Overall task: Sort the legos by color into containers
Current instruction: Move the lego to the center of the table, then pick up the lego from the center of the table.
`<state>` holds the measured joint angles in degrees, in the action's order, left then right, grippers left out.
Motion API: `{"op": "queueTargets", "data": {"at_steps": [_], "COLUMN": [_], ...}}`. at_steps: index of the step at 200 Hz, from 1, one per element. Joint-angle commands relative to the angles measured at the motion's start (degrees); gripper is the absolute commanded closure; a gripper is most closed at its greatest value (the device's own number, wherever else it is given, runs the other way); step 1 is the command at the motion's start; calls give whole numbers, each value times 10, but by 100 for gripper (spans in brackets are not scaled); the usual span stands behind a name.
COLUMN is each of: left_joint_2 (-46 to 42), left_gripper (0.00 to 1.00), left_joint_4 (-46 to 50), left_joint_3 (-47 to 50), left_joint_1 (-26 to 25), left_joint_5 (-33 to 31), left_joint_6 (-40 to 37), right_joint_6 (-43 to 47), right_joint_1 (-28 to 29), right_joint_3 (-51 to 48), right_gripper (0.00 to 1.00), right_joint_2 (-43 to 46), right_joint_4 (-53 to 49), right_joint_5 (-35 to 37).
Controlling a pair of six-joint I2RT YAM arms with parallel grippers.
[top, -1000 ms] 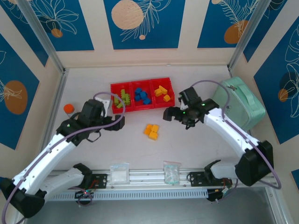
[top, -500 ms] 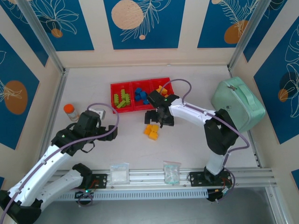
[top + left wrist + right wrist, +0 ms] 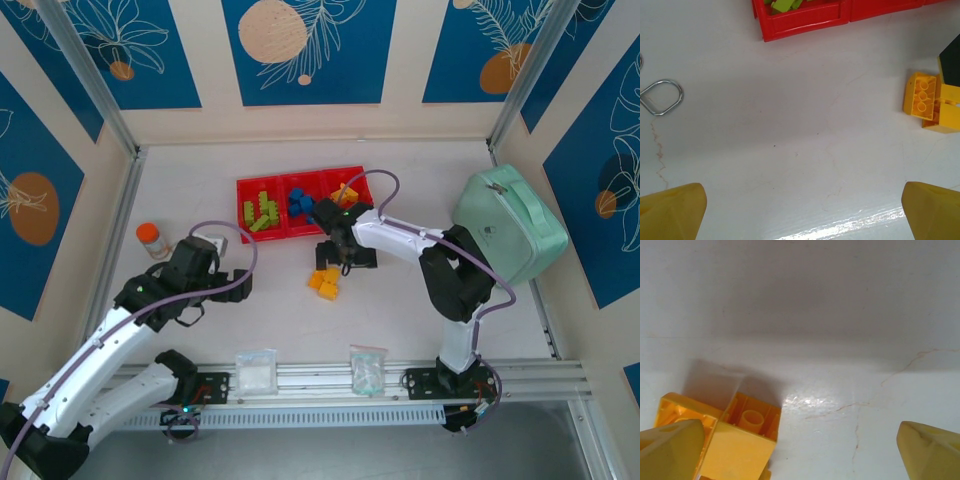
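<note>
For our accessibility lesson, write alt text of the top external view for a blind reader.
The right gripper hangs open right by a few loose yellow-orange legos on the white table, just in front of a red three-bin tray holding green bricks, blue bricks and yellow bricks. The left gripper hangs open, farther left.

left gripper (image 3: 800, 214): jaws wide apart | right gripper (image 3: 800, 450): jaws wide apart

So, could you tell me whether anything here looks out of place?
A few yellow bricks lie loose on the table just in front of the red tray, at least one flipped hollow side up.
</note>
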<state>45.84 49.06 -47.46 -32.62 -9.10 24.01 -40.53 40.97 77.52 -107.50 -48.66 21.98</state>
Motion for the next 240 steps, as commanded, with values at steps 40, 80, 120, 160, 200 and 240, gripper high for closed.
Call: {"op": "queueTargets", "data": {"at_steps": [40,80,120,160,200,240], "left_joint_2": [8,13,11,7,-6,-14], "left_gripper": [1,1,1,1,1,1], "left_joint_4": [-1,0,1,8,8,11], "left_joint_3": [11,11,10,6,6,6], "left_joint_1": [4,4,4,4,4,4], "left_joint_5": [1,2,1,-2,1,1], "left_joint_6": [10,10,10,11,12,12], "right_joint_6": [30,38,52,7,-65,-59], "right_joint_1": [-45,-74,-93,-69,7,41], "right_joint_3": [-62,-86,-97,-97,-73,-43], "right_gripper": [2,2,1,1,0,16], "right_joint_2": [29,61,124,169,125,54], "right_joint_4": [-2,-11,-18,11,24,22], "right_joint_5": [14,29,-10,-107,-79,-44]}}
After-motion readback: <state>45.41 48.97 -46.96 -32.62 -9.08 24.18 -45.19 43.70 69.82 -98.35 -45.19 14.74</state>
